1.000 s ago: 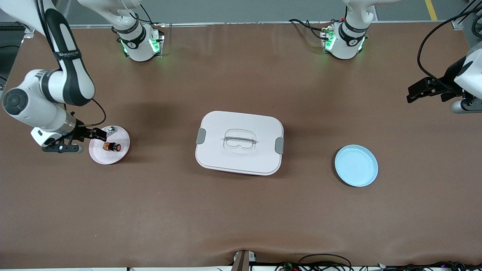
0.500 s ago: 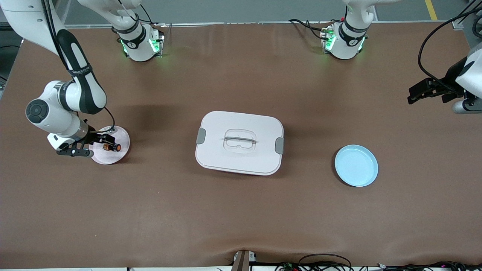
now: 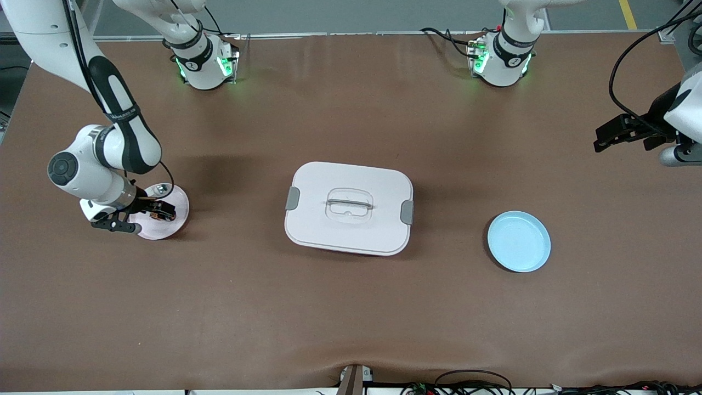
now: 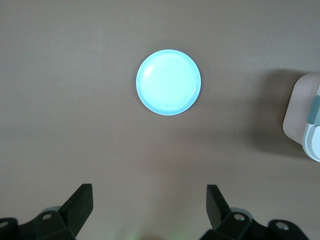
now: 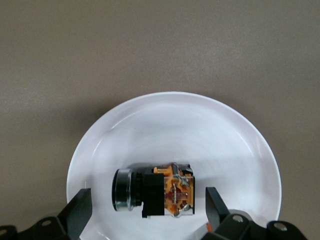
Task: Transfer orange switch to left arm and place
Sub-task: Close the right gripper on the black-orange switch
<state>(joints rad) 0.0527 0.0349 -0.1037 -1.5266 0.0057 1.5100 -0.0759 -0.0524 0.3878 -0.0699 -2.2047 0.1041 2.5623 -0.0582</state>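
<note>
The orange switch (image 5: 152,194) lies on its side on the pink plate (image 3: 156,229), which looks white in the right wrist view (image 5: 175,125). My right gripper (image 3: 163,210) is low over the plate. It is open, with one finger on each side of the switch (image 5: 148,196). In the front view the gripper hides most of the switch. The white box (image 3: 349,207) with grey latches sits mid-table. My left gripper (image 3: 602,138) waits in the air over the left arm's end of the table, open and empty (image 4: 150,190).
A light-blue plate (image 3: 519,241) lies between the box and the left arm's end of the table; it also shows in the left wrist view (image 4: 168,82), along with a corner of the box (image 4: 302,120). A small silver piece (image 3: 160,190) sits on the pink plate's rim.
My right gripper has moved over the pink plate and come down around the switch, which it now covers in the front view. The left arm has barely moved.
</note>
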